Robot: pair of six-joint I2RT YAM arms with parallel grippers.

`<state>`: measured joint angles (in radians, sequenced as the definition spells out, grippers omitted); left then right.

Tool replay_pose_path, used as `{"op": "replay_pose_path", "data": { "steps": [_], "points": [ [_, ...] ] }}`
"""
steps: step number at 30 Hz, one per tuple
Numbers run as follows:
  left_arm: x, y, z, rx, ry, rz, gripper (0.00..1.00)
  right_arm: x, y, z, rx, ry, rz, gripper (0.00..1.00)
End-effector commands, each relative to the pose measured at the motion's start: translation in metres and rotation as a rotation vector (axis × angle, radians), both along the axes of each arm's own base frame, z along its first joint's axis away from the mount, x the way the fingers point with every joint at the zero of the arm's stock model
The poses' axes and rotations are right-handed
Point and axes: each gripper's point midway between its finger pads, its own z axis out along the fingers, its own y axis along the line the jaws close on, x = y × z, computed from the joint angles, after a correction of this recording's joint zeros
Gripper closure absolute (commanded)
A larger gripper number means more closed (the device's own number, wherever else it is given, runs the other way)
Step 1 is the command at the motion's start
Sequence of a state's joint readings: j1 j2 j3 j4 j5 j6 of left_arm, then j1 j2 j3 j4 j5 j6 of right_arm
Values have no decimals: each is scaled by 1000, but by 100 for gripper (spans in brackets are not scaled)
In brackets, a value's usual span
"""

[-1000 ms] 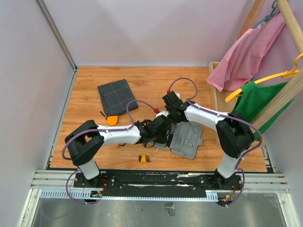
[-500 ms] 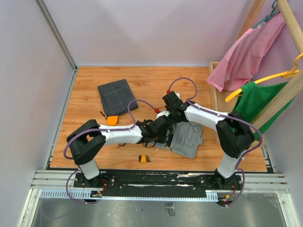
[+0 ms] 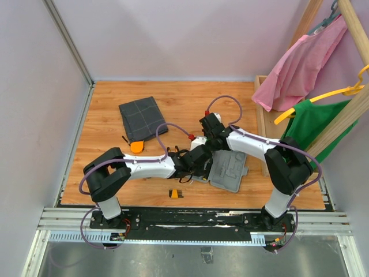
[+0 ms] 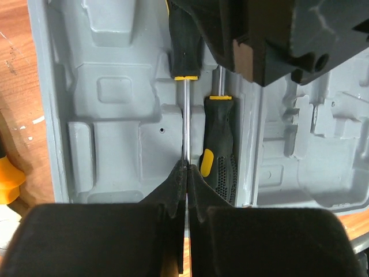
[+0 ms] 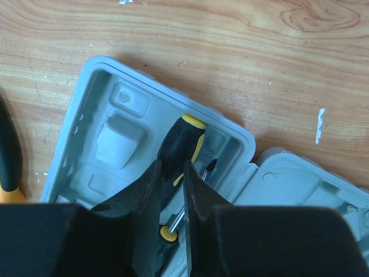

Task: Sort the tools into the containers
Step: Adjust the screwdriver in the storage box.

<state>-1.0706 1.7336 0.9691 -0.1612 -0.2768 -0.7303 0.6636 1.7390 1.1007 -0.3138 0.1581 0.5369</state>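
Note:
The light-grey case (image 3: pixel 230 171) lies open on the wooden floor, seen also in the left wrist view (image 4: pixel 115 133) and the right wrist view (image 5: pixel 109 109). Two black-and-yellow screwdrivers lie head to tail in its left half. My left gripper (image 4: pixel 185 168) is shut on the shaft of one screwdriver (image 4: pixel 184 46). My right gripper (image 5: pixel 170 167) is closed around that screwdriver's handle (image 5: pixel 183 138). The second screwdriver (image 4: pixel 219 144) lies beside it. In the top view both grippers, left (image 3: pixel 199 160) and right (image 3: pixel 211 145), meet over the case's left half. The dark grey pouch (image 3: pixel 142 114) lies at the back left.
A round orange piece (image 3: pixel 136 146) lies below the pouch and a small orange bit holder (image 3: pixel 176 193) lies near the front edge. A black-and-orange pliers handle (image 5: pixel 7 167) shows left of the case. A wooden rack with pink and green clothes (image 3: pixel 311 109) stands right.
My left arm has come down a little, still over the case. My right arm has barely moved.

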Motion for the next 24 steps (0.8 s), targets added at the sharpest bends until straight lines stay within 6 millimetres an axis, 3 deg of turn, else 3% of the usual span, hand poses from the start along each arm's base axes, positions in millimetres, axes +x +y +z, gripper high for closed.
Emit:
{"op": "replay_pose_path", "data": {
  "steps": [1, 11, 18, 24],
  "points": [
    [-54, 53, -83, 283, 194, -23, 99, -35, -38, -51, -125, 165, -45, 82],
    [-103, 78, -128, 401, 331, -41, 100, -40, -45, -60, -122, 186, -56, 83],
    [-116, 111, -140, 528, 375, -51, 100, -45, -51, -63, -120, 195, -71, 83],
    [-131, 149, -137, 638, 410, -64, 100, -51, -55, -65, -108, 194, -84, 83]
  ]
}}
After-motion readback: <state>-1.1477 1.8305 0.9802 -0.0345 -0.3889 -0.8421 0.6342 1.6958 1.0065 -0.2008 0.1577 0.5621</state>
